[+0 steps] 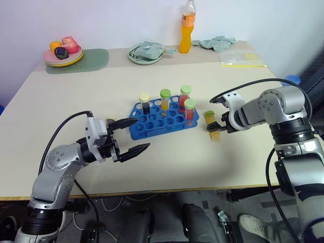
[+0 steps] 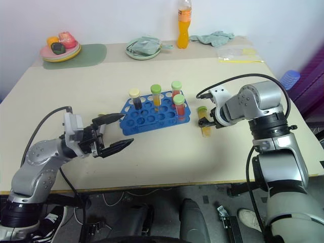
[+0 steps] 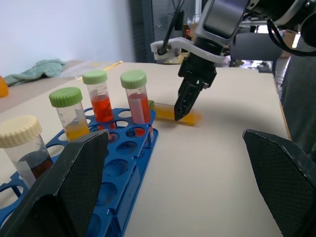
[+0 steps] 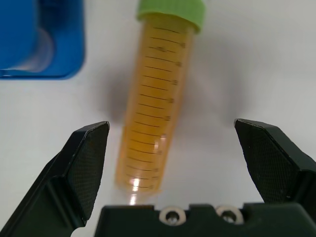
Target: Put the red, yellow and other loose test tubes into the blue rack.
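— Left gripper, nearest me, jaws apart and empty, short of the blue rack.

— And the right gripper?

— Jaws wide, straddling the yellow tube lying flat on the bench (cap toward the rack). It's nearer.

Between the right gripper's black textured fingers lies a clear plastic tube of yellow-orange liquid, green-capped, ruled with fine dark graduation lines; beside it, the bright blue plastic rack on the cream table.
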Controlling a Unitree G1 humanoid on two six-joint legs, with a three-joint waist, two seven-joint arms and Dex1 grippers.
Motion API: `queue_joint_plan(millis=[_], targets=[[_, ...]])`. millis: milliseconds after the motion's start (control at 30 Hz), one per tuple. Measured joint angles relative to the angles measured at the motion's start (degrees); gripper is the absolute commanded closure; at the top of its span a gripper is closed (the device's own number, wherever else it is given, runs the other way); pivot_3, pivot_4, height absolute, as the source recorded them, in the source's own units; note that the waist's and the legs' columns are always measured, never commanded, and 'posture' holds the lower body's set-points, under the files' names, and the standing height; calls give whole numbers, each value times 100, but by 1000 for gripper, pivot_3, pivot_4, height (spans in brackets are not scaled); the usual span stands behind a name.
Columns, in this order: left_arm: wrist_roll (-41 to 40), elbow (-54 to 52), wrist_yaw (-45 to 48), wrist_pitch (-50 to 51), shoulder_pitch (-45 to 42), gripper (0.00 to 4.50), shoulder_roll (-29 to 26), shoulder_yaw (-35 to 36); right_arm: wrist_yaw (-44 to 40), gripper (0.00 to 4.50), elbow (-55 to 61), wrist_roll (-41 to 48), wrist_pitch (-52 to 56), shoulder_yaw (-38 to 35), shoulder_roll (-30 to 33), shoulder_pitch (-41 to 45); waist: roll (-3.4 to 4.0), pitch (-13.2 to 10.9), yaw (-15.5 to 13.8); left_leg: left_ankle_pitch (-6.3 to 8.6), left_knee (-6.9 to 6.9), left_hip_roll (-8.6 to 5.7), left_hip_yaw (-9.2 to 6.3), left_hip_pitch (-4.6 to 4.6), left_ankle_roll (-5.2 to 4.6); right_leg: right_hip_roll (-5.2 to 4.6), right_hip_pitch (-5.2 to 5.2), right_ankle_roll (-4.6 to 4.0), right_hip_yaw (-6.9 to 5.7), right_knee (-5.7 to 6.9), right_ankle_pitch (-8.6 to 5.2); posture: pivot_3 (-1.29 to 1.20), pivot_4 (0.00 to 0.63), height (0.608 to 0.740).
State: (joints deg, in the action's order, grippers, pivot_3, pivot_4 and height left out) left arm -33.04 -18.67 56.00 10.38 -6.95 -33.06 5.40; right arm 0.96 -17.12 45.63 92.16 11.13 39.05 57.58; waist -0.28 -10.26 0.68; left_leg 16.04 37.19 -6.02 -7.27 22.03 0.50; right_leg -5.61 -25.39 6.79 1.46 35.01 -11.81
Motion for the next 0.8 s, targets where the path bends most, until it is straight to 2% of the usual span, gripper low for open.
queue_joint_plan(millis=[300,433,500,567,667,733,800], targets=[[-3,-71,-108,0,63,0,9,-3,1114,19,-213,1828,0,163,230,-15,0,0,-1,0,0,1,0,2,-1,0,0,0,-1,-1,0,0,150,740],[-4,-72,-126,0,82,0,10,-4,1739,19,-207,2362,-2,152,254,-131,0,0,-2,0,0,1,0,2,-1,0,1,0,-1,-2,0,0,150,740],[-4,-72,-126,0,82,0,11,-5,1956,535,-204,2506,-12,135,235,-157,0,0,-2,0,1,1,-1,2,-1,0,1,0,-1,-2,0,0,150,740],[-4,-75,-129,0,89,0,9,-5,2195,1238,-206,2513,-14,45,192,-207,-2,1,-4,0,1,1,-1,2,-1,1,1,0,-2,-2,0,0,150,740],[-4,-88,-137,0,111,0,8,-6,2427,2816,-237,2433,-1,-245,-42,-255,-3,3,27,0,1,4,0,0,-1,4,2,0,-1,0,0,0,150,740],[-4,-125,-139,0,114,0,6,-5,2488,3532,-250,2428,3,-317,-131,-256,-3,3,22,-1,1,5,0,-1,-1,4,2,-1,-1,1,0,0,150,740],[-4,-135,-138,0,114,0,2,-5,2558,3592,-281,2405,3,-382,-175,-258,-5,4,23,-1,5,4,1,-3,-2,4,6,-1,-1,1,1,0,150,740]])
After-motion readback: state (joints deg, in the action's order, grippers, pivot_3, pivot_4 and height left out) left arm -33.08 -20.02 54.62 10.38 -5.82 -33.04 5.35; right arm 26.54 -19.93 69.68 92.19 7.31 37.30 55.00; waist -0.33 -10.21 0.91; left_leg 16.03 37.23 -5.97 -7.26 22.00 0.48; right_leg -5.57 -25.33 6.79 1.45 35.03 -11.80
